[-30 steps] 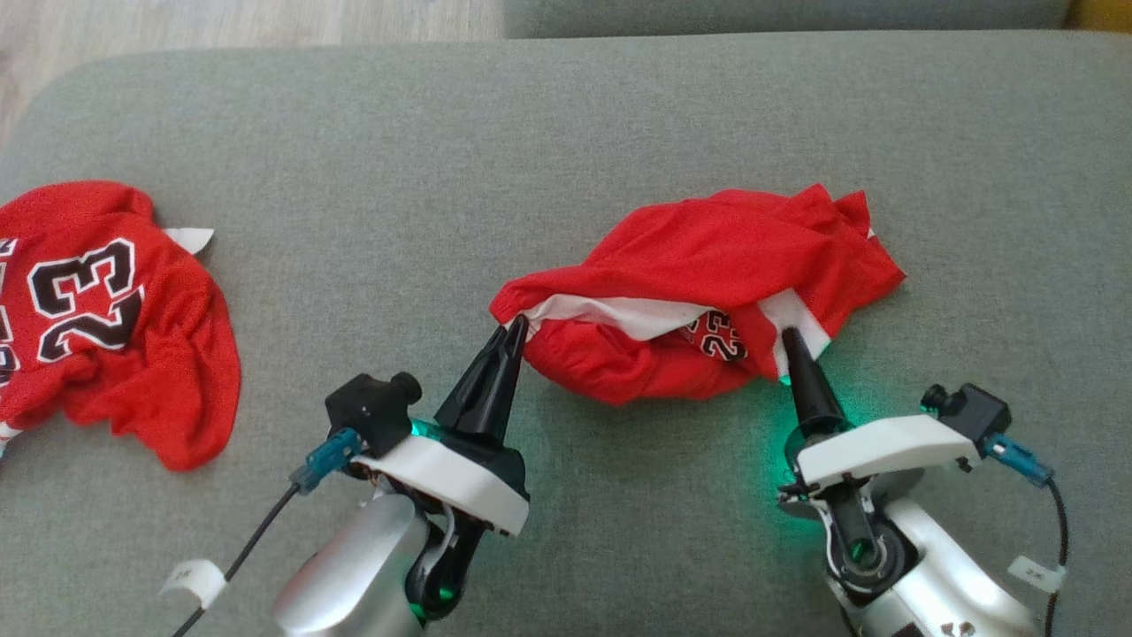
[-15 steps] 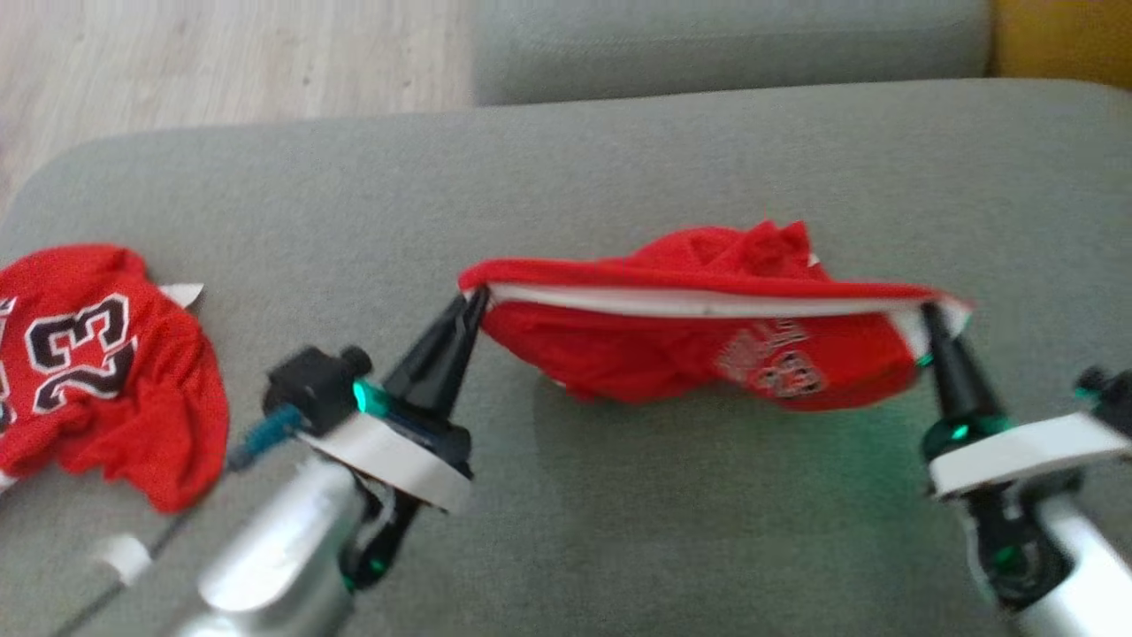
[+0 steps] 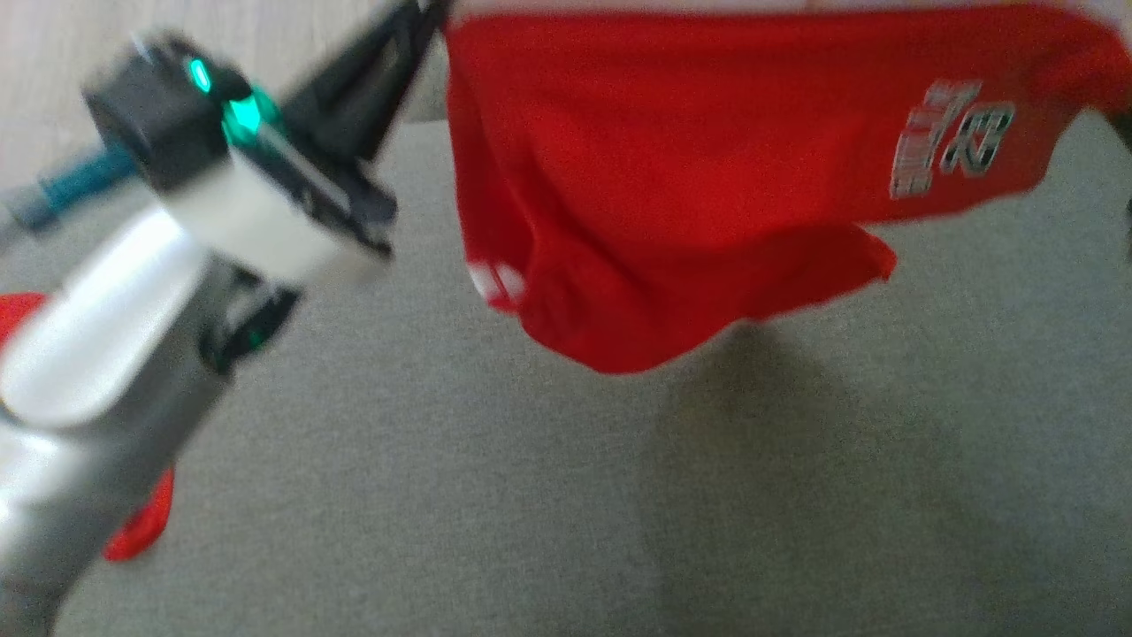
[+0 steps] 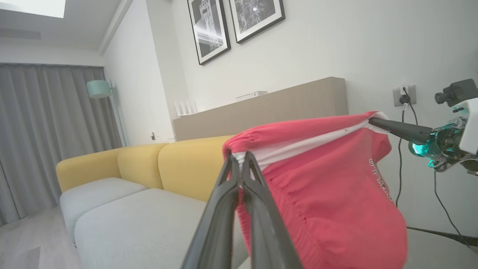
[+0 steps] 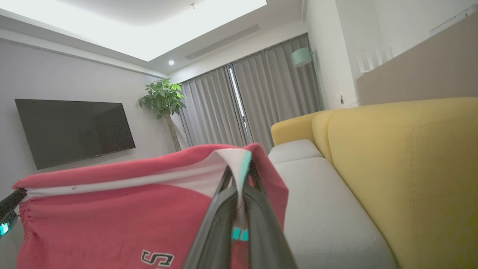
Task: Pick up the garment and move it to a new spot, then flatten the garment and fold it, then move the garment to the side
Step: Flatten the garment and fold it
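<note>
Starting closest in: our left claw point(image 4: 241, 158) is clamped tight on one end of the white-banded top edge of the red garment point(image 4: 328, 201), fingers pressed together with the fabric bunched between them. The right claw point(image 5: 239, 172) has the other end, pinched shut on the same white band. We reckon that's the point of the two-corner hold. Pull the band taut between the arms and the rest drops open under its own weight, which should make it way easier to lay flat at the new spot.

So the garment is up in the air, stretched between both claws, hanging clear over the grey sofa seat point(image 3: 531, 495), nearer its far edge than its near one, shadow on the cushion below. Nothing touching down as far as we can tell.

Hard-to-see stuff: the head view is pretty smeared, the print near the garment's right end is unreadable, and that end runs off the frame. We can't tell whether each claw has one layer of the band or both. A scrap of another red cloth point(image 3: 141, 531) peeks out by the seat's left edge, mostly hidden behind the left forearm point(image 3: 80, 425). Further back sits a yellow sofa back point(image 5: 403, 168).
</note>
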